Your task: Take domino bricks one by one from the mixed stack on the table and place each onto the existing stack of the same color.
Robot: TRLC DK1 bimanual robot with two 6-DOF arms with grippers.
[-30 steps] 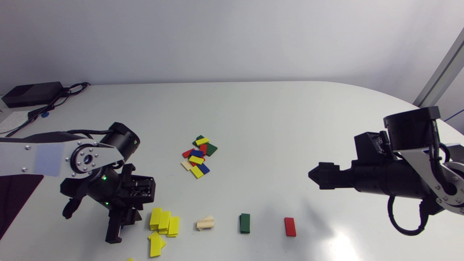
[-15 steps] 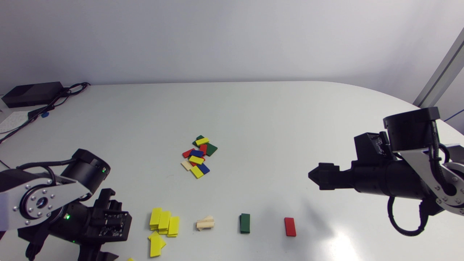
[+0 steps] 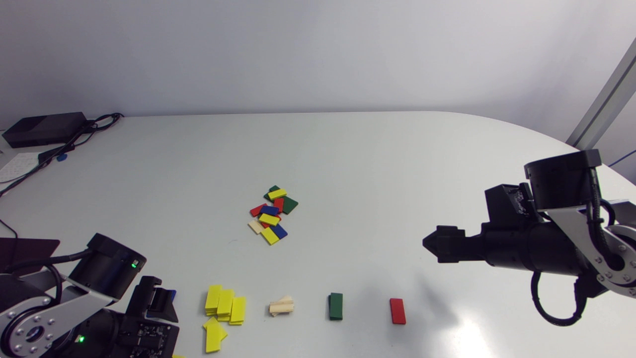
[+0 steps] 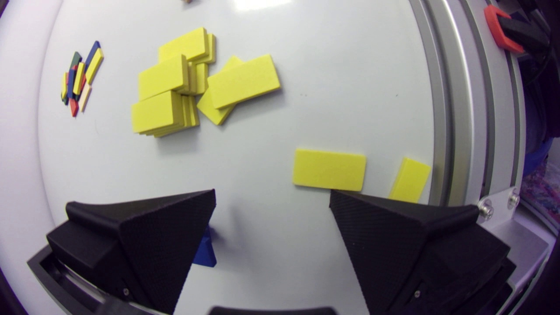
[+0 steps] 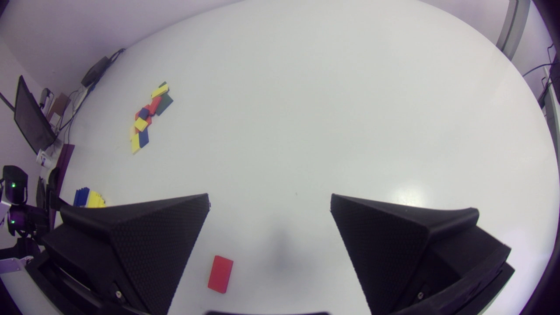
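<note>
We look down on a broad white table (image 3: 348, 149) with a rounded far edge and a smooth, evenly lit top. A soft patch of glare (image 3: 467, 343) lies on its near right part. At the far left corner we see a flat black box (image 3: 44, 128) with dark cables (image 3: 74, 139) trailing beside it. Behind the table rises a plain pale wall (image 3: 318, 49). In the left wrist view a silver metal rim (image 4: 455, 109) borders the table.
</note>
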